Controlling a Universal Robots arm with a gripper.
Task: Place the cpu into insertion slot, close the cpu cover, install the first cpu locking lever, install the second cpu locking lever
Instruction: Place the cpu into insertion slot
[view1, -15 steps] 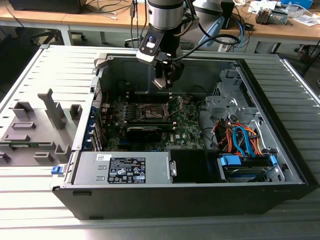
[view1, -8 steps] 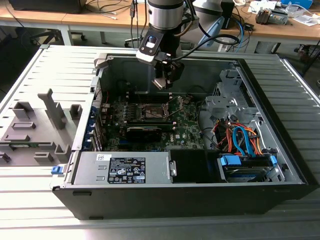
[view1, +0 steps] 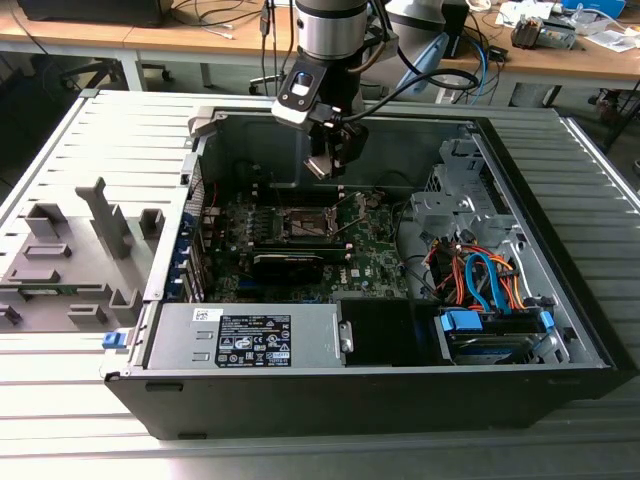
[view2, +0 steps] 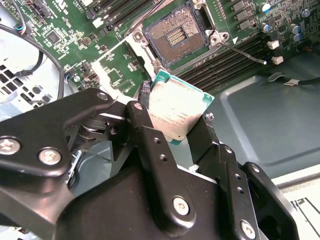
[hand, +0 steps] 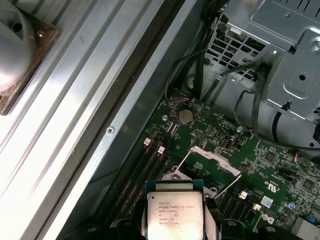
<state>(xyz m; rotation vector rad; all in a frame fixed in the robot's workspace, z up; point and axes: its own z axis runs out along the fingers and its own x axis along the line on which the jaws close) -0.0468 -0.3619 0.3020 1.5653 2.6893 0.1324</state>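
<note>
Hand (view2: 175, 117) closed on cpu (hand: 173, 212) edges, held clear above open insertion slot (view2: 172, 36). Step one: placement. Needs chip level, squared to slot.

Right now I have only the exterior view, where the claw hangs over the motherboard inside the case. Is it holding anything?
Observer: Yes. In the second wrist view the claw grips the cpu by two opposite edges.
Operator: Is the socket free?
Observer: The insertion slot lies bare with its contact field exposed, and the cpu is apart from it.
Operator: And the cpu cover?
Observer: In the first wrist view the cpu cover is swung open, off the slot.
</note>
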